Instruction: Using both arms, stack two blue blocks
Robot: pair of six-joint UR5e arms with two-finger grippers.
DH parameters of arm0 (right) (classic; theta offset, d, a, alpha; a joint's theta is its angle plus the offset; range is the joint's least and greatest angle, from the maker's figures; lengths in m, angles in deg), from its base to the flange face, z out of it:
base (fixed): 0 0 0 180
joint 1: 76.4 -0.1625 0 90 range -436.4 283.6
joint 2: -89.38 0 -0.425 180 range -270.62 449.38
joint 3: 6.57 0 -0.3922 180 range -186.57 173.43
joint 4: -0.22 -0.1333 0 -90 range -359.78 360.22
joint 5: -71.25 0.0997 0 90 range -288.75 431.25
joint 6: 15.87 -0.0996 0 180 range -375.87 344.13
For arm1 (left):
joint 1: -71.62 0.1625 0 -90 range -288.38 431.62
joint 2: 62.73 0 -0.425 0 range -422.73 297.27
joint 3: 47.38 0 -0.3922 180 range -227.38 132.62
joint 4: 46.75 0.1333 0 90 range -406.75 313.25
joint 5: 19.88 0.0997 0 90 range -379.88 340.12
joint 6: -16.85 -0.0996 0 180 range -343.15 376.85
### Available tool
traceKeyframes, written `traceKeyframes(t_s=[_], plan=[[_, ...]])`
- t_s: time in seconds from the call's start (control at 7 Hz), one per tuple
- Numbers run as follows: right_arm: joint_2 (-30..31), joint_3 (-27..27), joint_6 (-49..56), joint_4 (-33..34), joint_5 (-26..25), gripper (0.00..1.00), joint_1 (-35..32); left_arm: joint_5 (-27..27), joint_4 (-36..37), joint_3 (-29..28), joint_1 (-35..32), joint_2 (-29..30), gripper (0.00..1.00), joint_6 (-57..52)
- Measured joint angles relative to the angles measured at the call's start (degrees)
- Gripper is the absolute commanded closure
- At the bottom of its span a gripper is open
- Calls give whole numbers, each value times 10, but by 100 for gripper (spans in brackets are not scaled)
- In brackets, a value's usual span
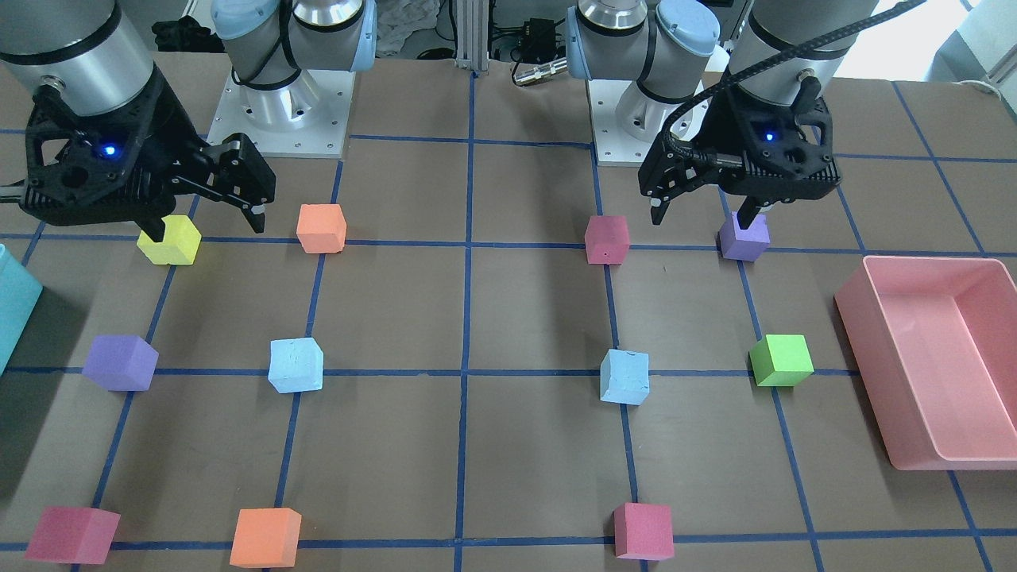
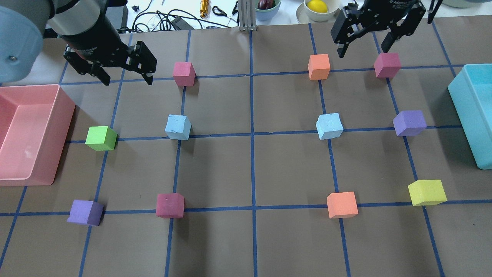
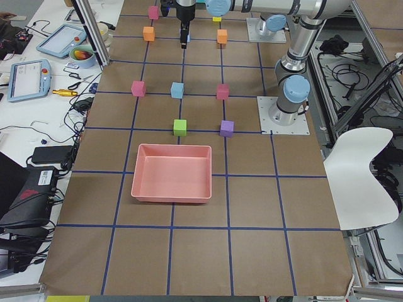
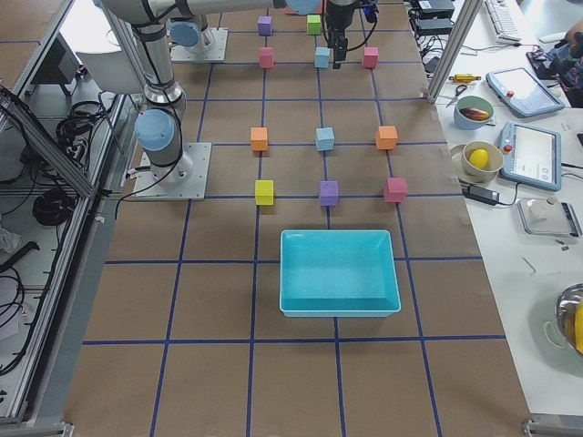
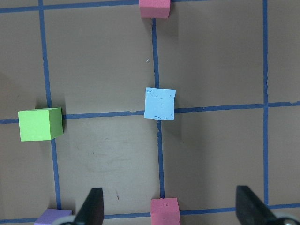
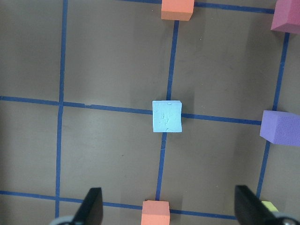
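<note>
1. The 2 pale sky-blue foam cubes sit well apart on the brown paper-covered table (image 2: 288, 173): left blue cube (image 2: 178, 127), right blue cube (image 2: 329, 125).
2. My left gripper (image 2: 127, 80) and right gripper (image 2: 362, 52) hang wide open and empty, touching neither.
3. Nothing is grasped; I judge this the approach step.
4. Next, 1 gripper must drop and straddle its cube squarely.

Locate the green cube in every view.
Front-facing: green cube, right of centre.
Overhead: green cube, left.
Exterior left: green cube, near centre.
Exterior right: green cube, top edge.
Left wrist: green cube, left edge.
Right wrist: not in it.
Landmark: the blue block one grid crossing away.
</note>
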Motion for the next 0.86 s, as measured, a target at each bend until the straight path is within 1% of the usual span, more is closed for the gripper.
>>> traceKeyframes(t_s=[0.14, 0.29, 0.43, 0.57, 0.71, 0.86], plan=[[-3, 20, 0, 12, -1, 0, -1, 0, 1, 0, 0, 0, 0, 1], [-9, 58, 1, 39, -4, 0, -2, 0, 2, 0, -1, 0, 0, 2], [-26, 114, 5, 98, -6, 0, -1, 0, 2, 0, -2, 0, 0, 2], [-64, 180, 10, 197, -13, 0, 0, 0, 1, 0, -2, 0, 0, 2], [-103, 233, 14, 285, -23, 2, 0, 1, 0, 0, -2, 0, 0, 2], [-130, 264, 15, 334, -29, 16, 1, 1, 1, 0, -2, 1, 0, 2]])
